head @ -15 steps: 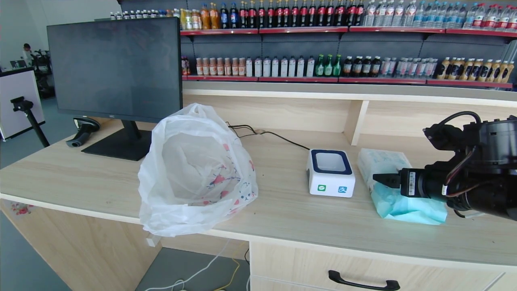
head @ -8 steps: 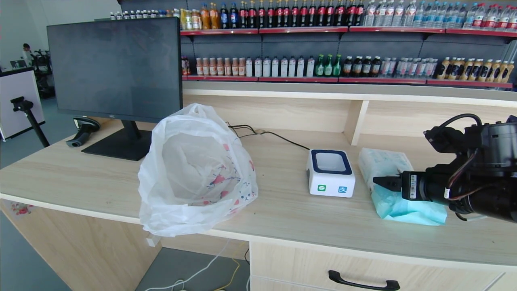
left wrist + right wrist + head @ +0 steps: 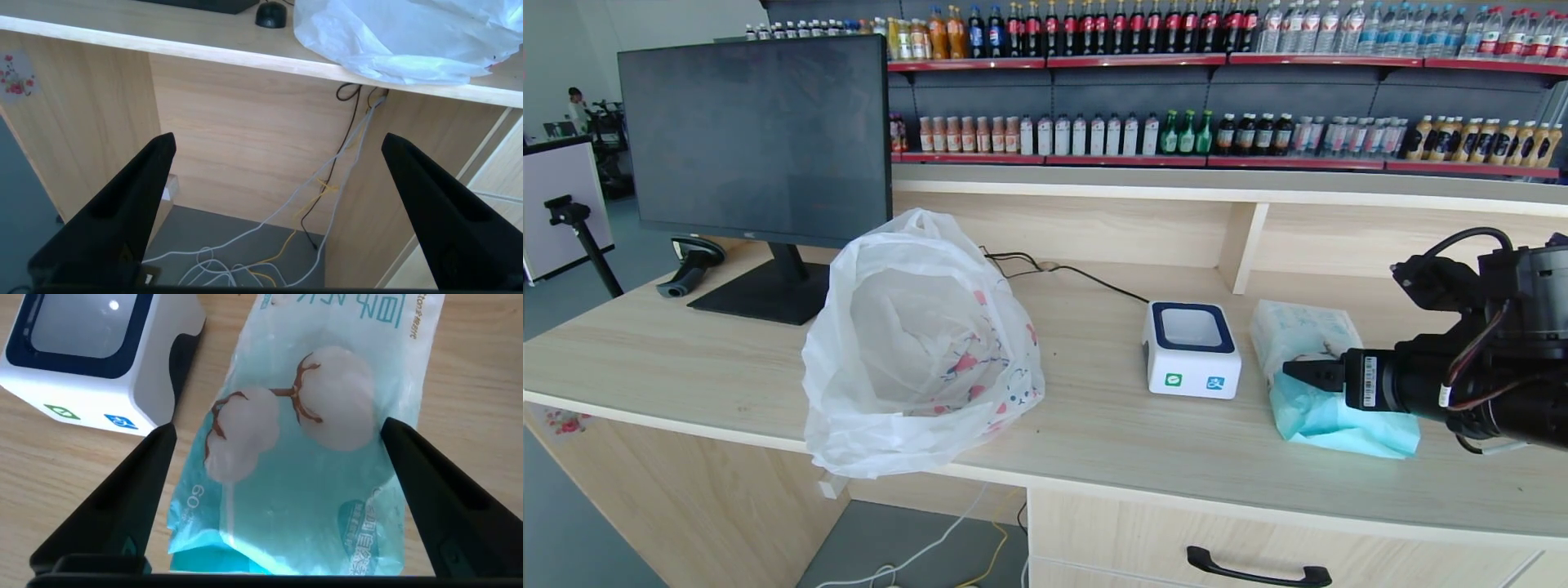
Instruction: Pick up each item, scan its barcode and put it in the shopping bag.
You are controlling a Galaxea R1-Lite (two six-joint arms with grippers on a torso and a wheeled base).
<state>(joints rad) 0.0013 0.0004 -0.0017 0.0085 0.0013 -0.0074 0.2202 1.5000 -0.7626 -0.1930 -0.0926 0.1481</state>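
- One teal packet (image 3: 1339,412) lies flat toward the right end of the counter (image 3: 1111,433), just beside one white scanner box (image 3: 1192,349);
- the right gripper (image 3: 1298,374) hangs over the packet, fingers spread wide on either side, gripping nothing;
- one shopping bag (image 3: 923,351) slumps at the front edge, mouth open; the scanner box stands between it and the packet;
- one monitor (image 3: 760,139) and one handheld scanner (image 3: 690,265) stand toward the back left corner;
- the left gripper (image 3: 278,143) sits below the front edge, fingers apart, empty.
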